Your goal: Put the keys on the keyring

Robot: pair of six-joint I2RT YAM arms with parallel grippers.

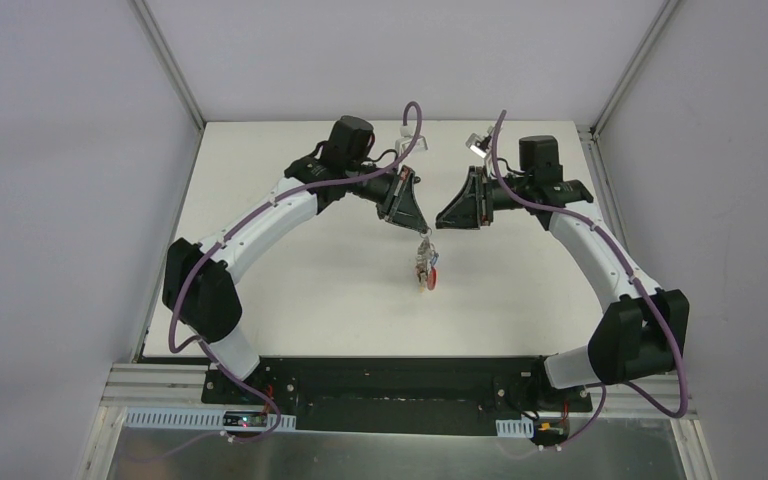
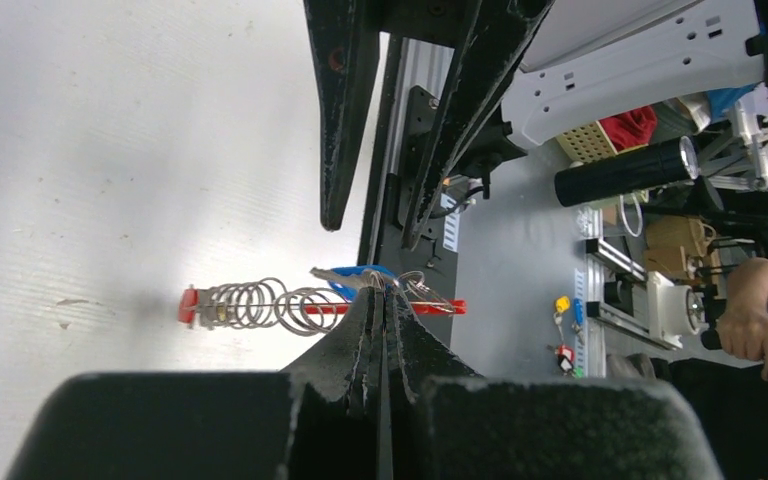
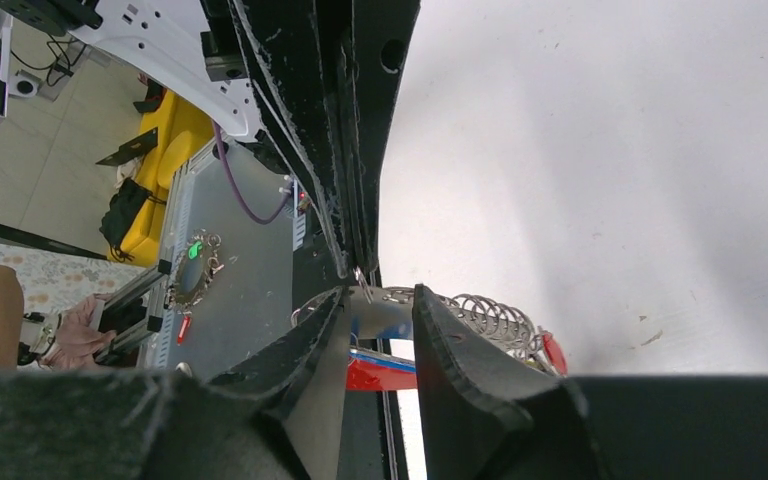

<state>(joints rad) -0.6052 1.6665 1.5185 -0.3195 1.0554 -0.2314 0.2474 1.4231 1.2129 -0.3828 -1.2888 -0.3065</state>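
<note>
Silver coils and red ends mark the keyring, which hangs over the middle of the table from the left gripper, its jaws pressed together on the wire loop. The right gripper sits just beside it, jaws narrowly apart with nothing in the gap. We judge a handover is under way: next, the right gripper must close on the keyring and the left let go. The keyring's long axis runs from the left fingertips toward the near edge, red tip leading.

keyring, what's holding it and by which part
The left gripper, shut, pinches the keyring by its wire loops next to the blue key.
</note>
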